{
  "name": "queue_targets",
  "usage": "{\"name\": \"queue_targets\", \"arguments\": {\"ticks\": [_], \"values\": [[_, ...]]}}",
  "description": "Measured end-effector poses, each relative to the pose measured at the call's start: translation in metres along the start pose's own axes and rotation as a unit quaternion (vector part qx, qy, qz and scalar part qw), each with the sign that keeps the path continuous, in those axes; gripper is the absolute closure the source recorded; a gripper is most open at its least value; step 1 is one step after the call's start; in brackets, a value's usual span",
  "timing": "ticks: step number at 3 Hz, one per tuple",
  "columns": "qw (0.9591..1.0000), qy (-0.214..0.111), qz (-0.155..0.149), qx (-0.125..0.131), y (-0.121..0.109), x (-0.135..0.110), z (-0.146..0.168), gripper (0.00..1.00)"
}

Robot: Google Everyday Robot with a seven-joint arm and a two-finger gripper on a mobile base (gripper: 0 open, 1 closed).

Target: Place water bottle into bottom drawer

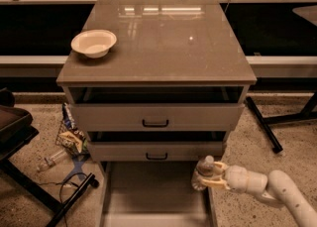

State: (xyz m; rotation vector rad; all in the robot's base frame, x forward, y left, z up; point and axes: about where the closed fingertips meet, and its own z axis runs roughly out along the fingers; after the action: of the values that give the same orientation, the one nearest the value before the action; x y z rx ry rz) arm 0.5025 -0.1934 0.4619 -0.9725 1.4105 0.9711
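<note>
Gripper [212, 175]: we see it low at the lower right, just in front of the cabinet's right corner, reaching in from the right on a pale arm [277, 194]. Its two fingers [212, 184] are closed around the water bottle, one on each side of the body.
Water bottle [202, 170]: we find it held roughly upright, white cap on top, leaning a little. It is at the right side wall of the bottom drawer, close under the lowest drawer front. We cannot tell whether its base touches the drawer.
Bottom drawer [148, 191]: we see it pulled well out toward us at floor level, with a plain flat floor and pale low walls.
Drawer fronts: we count two above it, the upper front [119, 117] and the lower front [119, 150]. Each has a black bar handle and each stands slightly out from the frame.
Cabinet top [163, 47]: we see a glossy brown-grey slab catching ceiling light near its far edge.
Bowl [94, 42]: we note a pale bowl resting on the top near its left edge, well apart from the bottle.
Floor, left side: we make out a thin clear bottle [51, 160] lying on its side, and just beside it a wire basket [72, 139] with snack packets against the cabinet's left leg.
Floor, right side: we see a dark stand leg [262, 124] running diagonally across the speckled floor.
</note>
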Motion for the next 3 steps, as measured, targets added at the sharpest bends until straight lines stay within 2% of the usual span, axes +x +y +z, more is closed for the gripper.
{"name": "queue_targets", "arguments": {"ticks": [1,2,3], "values": [[0.9994,-0.014,-0.010,-0.029,0.010,0.039,0.039,1.00],[0.9974,-0.017,-0.006,-0.070,0.024,0.081,0.088,1.00],[0.9974,-0.017,-0.006,-0.070,0.024,0.081,0.088,1.00]]}}
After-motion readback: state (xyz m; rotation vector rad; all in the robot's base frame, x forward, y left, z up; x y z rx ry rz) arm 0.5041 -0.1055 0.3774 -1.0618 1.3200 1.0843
